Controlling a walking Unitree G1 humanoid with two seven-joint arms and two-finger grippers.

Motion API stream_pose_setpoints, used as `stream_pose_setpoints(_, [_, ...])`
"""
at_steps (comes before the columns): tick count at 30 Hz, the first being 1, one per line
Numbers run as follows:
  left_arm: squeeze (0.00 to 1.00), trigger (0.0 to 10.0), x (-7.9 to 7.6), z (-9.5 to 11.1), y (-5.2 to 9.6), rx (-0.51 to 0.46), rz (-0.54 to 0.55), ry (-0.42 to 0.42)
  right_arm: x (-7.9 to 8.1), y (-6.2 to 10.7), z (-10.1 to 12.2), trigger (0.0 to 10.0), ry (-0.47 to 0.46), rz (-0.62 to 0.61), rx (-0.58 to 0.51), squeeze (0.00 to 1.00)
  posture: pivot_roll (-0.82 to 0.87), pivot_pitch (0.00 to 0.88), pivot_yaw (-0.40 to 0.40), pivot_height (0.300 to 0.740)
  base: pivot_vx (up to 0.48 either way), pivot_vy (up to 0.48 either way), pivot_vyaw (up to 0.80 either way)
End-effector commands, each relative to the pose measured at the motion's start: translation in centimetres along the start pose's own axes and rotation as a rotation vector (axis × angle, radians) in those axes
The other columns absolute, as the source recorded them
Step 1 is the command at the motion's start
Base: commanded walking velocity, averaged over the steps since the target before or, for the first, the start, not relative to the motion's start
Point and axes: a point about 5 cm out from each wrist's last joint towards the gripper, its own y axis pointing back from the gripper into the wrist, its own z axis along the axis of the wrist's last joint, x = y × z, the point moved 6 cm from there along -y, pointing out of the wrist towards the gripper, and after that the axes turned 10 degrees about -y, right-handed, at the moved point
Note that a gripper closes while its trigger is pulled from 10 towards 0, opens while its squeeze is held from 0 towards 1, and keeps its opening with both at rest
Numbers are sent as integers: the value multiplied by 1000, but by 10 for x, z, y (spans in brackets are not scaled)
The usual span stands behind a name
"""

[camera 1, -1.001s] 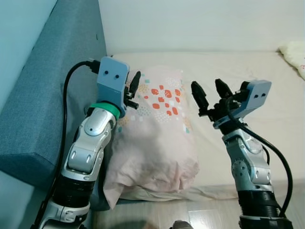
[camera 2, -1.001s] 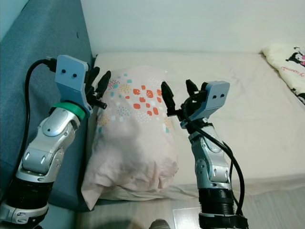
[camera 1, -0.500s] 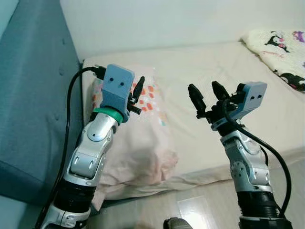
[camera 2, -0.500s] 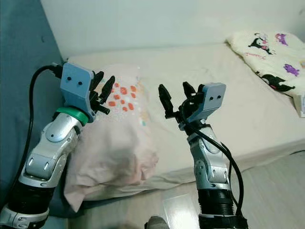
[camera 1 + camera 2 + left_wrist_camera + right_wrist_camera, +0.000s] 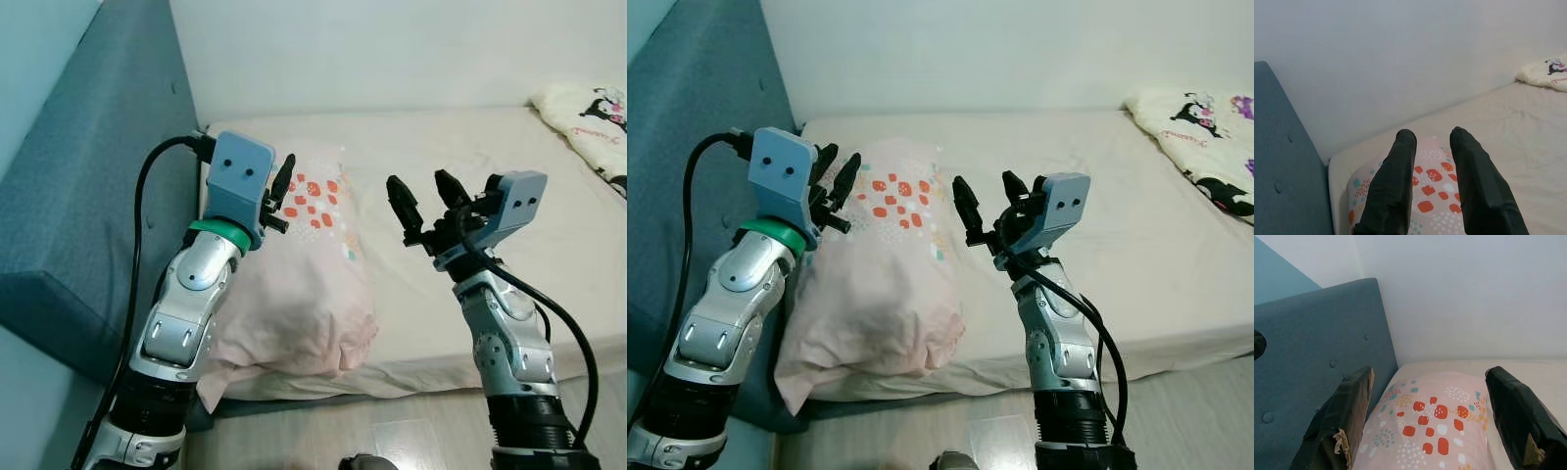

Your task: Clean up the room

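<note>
Moved since before, both end effectors hover over the pillow: left end effector narrow, right end effector wide.

bed, pillow & blanket on it

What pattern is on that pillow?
The pillow is pale pink with red, teal and orange speckled patches, clearest in the right wrist view.

Pillow — pale pink, with red, teal and yellow spots at its far end — lies lengthwise on the bed at the head end, against the blue headboard, near edge crumpled and overhanging.
</note>
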Motion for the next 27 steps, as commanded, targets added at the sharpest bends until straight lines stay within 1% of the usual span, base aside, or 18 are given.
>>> stream_pose_setpoints(1, [0,10000,-2,-5,0,13,-5,1,-4,4,-4,10000,4,-19,16,0,-44,0,18,740,0,-480,0])
stream_pose_setpoints(15, [0,10000,-2,-8,-1,25,-7,-2,-3,5,-5,10000,0,-19,17,0,-48,0,22,740,0,-480,0])
stream_pose_setpoints(16, [0,10000,-3,-8,-1,27,-12,17,-4,5,-5,10000,-4,-20,16,0,-47,0,22,740,0,0,0])
stream_pose_setpoints(18, [0,10000,-6,-9,-1,33,-26,26,-4,5,-5,10000,-8,-22,15,0,-47,0,23,740,0,0,0])
stream_pose_setpoints(27, [0,10000,-7,-14,0,43,-36,28,-2,6,-8,10000,-11,-18,21,0,-48,0,23,740,0,0,0])
